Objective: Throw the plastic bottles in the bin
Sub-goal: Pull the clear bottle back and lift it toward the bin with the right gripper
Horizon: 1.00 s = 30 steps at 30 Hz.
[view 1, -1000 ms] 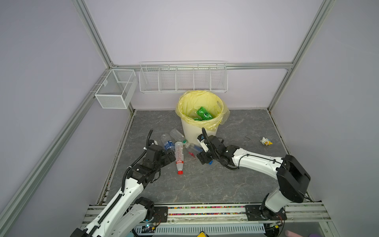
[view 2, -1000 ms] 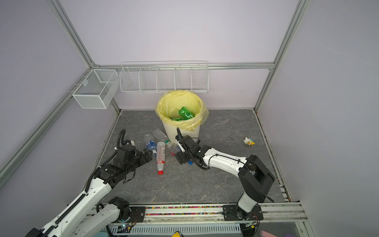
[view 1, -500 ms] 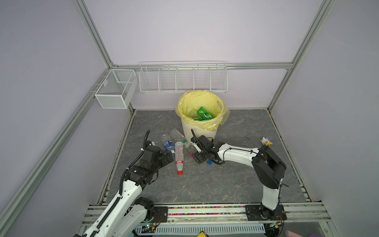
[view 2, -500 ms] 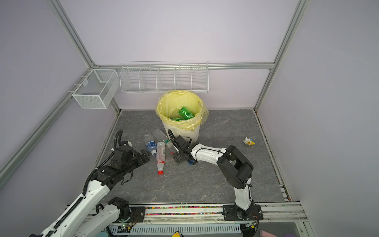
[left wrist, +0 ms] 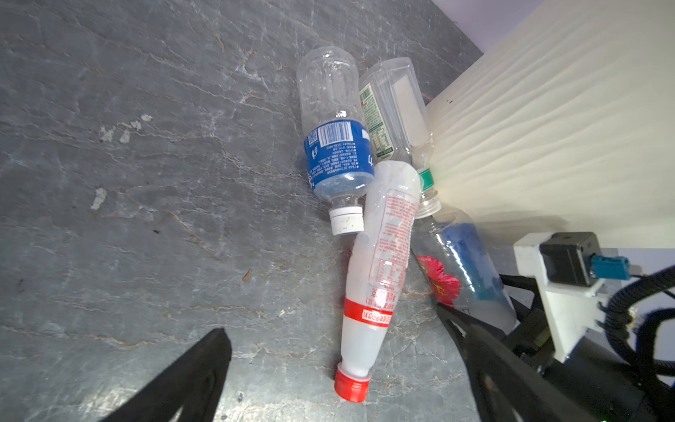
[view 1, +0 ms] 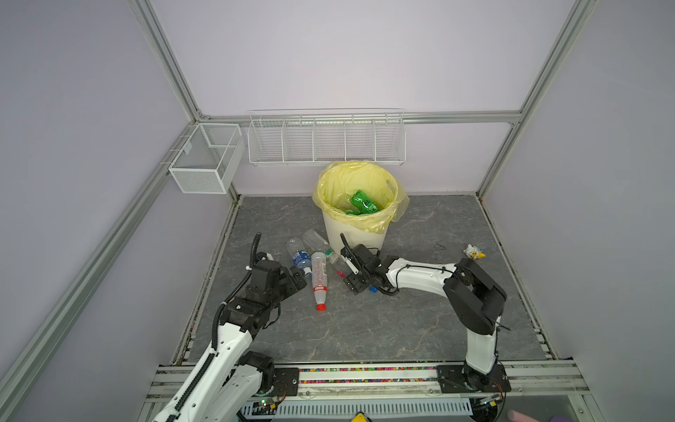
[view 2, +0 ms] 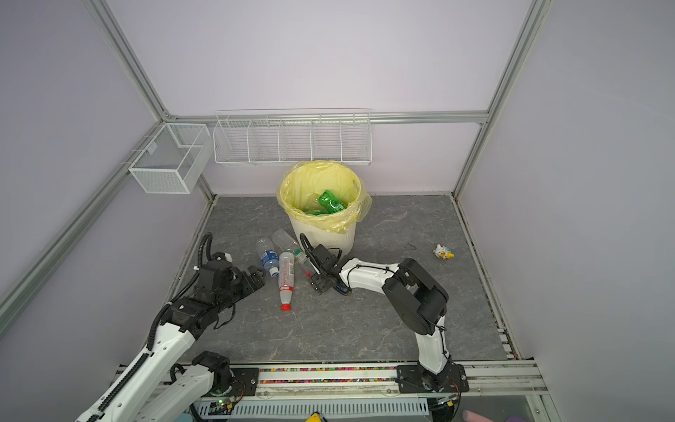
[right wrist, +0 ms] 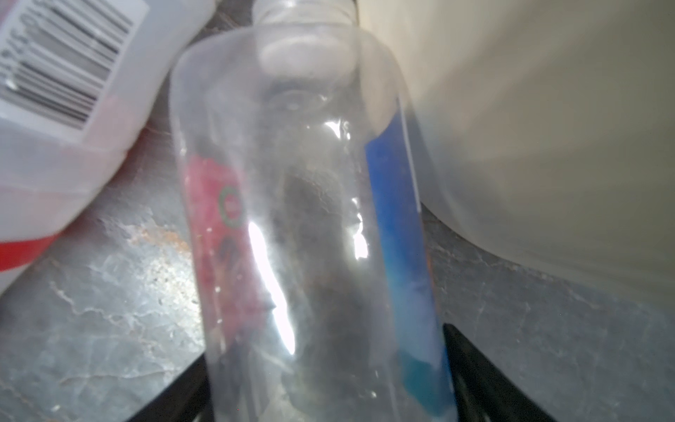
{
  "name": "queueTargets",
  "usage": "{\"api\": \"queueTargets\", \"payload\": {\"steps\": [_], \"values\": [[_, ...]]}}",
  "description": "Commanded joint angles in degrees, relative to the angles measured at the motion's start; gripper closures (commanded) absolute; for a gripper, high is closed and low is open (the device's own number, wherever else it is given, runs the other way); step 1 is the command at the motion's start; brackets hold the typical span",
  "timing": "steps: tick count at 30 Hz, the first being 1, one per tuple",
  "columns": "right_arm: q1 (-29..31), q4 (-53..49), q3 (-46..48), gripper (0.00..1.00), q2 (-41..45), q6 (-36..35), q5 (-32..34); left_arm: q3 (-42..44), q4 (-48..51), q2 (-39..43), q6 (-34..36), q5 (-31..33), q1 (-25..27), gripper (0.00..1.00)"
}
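Right wrist view: right tool (right wrist: 325, 365) straddles a clear blue-labelled bottle (right wrist: 292, 219) lying beside the bin (right wrist: 548, 128); whether it pinches cannot be told. Left tool (left wrist: 330, 321) stands spread wide near the red-capped bottle (left wrist: 376, 277).

Both top views overlook the whole scene; wrist views closely face the bottles (left wrist: 380, 255).

Robot lab test cell
Aluminium frame (view 1: 456, 117), plain lilac wall panels (view 1: 347, 54), white robot arms (view 1: 230, 343) bolted to a front rail (view 1: 365, 376).
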<state>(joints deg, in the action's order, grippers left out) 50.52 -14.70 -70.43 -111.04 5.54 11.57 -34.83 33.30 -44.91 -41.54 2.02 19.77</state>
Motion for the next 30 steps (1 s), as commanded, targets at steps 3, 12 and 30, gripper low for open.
{"api": "queueTargets", "payload": {"steps": [3,12,30], "values": [[0.4,3.2,3.0,0.26,0.4,0.5,-0.8,0.4,-0.7,-0.8,-1.2,-1.1,-0.5,0.00],[1.4,3.8,9.9,0.38,11.0,3.0,-4.3,0.1,-2.2,-2.2,-2.2,-0.1,-0.5,0.00],[2.6,2.4,23.3,0.39,33.4,11.8,-7.4,-0.1,-6.5,-7.3,-2.8,-0.7,-0.5,0.00]]}}
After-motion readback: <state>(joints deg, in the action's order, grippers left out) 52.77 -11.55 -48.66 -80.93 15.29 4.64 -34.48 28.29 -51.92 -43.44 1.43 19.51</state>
